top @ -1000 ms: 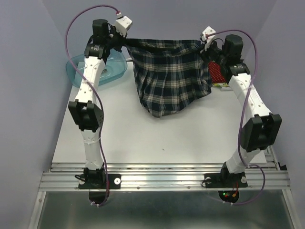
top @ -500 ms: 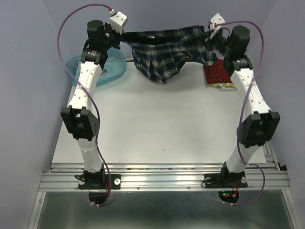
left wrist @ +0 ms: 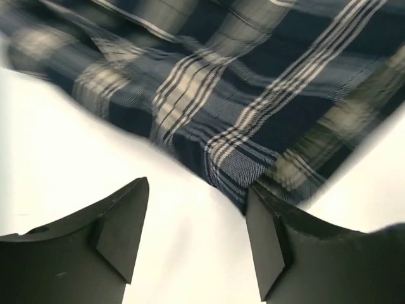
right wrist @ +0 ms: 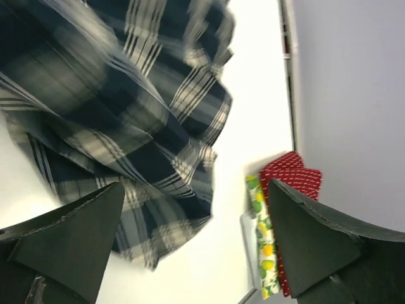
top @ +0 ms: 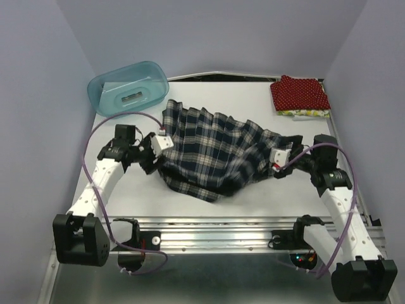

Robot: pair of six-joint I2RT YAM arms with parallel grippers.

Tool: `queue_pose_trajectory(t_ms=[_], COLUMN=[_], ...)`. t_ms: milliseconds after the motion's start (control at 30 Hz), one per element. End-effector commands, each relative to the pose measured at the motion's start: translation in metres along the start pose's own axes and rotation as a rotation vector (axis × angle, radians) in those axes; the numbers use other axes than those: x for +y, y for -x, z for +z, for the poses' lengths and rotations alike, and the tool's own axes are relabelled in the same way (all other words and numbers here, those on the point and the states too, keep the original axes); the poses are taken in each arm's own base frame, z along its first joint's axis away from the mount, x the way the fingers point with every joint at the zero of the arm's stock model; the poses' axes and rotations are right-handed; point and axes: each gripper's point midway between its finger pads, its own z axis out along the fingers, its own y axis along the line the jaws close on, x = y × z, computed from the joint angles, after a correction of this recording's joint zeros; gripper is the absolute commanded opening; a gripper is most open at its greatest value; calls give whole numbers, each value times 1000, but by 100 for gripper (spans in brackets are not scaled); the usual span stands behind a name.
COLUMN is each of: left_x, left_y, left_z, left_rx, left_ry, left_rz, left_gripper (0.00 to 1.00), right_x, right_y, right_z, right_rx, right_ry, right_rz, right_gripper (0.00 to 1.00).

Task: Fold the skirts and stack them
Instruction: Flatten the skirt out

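The pleated navy, white and dark-green plaid skirt [top: 212, 152], hanging between both arms a second ago, now lies spread at the table's centre, its waistband seemingly toward 6 o'clock, though blur obscures it. The left gripper [left wrist: 197, 190] and right gripper [right wrist: 196, 185] have let go, jaws wide apart and empty. Folding can probably begin, and the folded red dotted skirt [top: 300, 94] waits at 1 o'clock.

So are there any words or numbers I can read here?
None can be read.
The teal tub: a small dark mark inside, too small to read.
The plaid skirt, red dotted skirt and yellowish skirt: patterns only, no writing.
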Motion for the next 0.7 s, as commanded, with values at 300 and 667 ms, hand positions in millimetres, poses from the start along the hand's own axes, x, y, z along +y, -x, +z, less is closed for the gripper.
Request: queue_pose_trajectory(t_ms=[300,667], left_x=[-64,-13], left_y=[-34,-16], left_z=[-51,3], left_rx=[137,138], left_ry=[-82,-148], left_rz=[196,-82], left_gripper=[89,63], right_x=[30,63], right_y=[4,17], right_z=[-21,50], right_rx=[78,214], right_ry=[201,518], right_rz=[138,798], right_gripper=[100,66])
